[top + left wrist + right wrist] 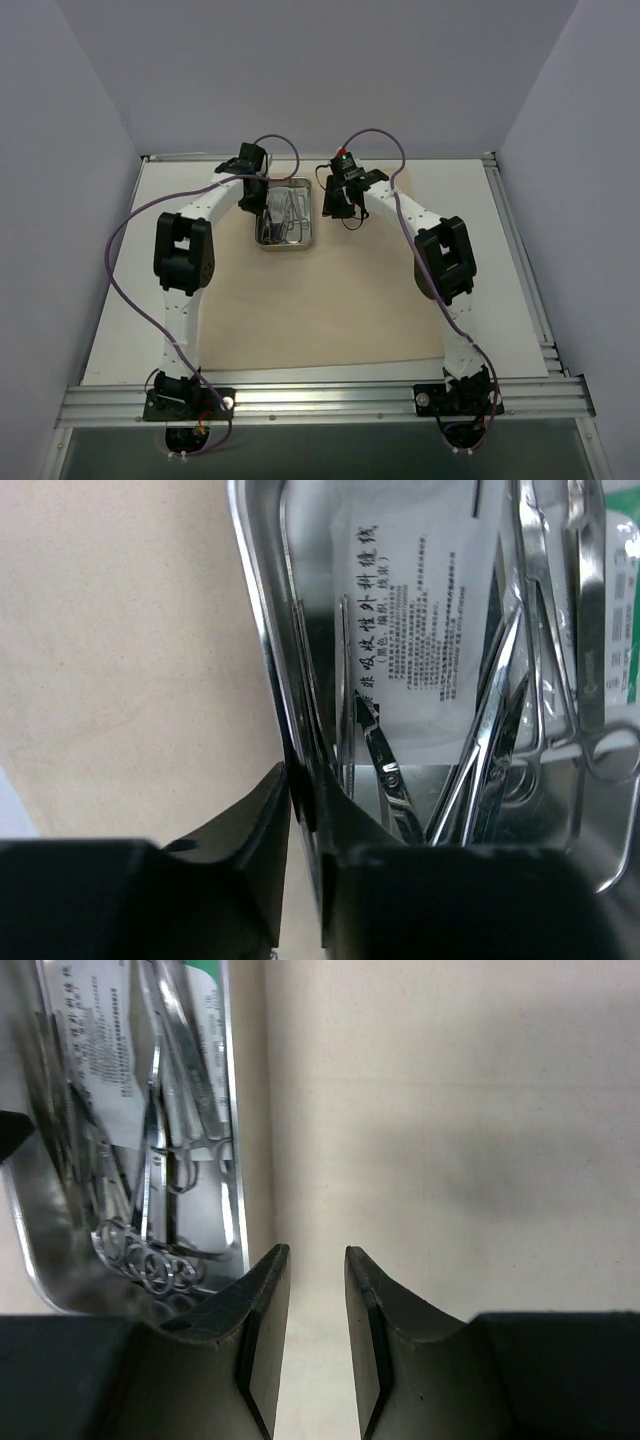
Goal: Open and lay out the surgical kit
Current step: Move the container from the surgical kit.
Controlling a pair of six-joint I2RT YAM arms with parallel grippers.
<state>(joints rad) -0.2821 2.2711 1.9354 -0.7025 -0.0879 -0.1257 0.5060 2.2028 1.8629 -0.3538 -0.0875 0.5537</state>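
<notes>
One steel tray, 12 o'clock on one beige cloth; two clear packets inside; left end effector clamped on tray rim, 10 o'clock; right end effector apart, 2 o'clock.

Op, you've got 2 matching arms. L arm & R arm: white tubular links, each w/ a chunky blk joint housing partway up. You'll see a purple cable looping loose along each arm, base to wrist. Blk base plates, each w/ a pale round fastener. R wrist has a small red spot on top. On your wrist cams, R gripper fingers are matte blk, wedge-shaped, flat inner faces. L gripper fingers same.
</notes>
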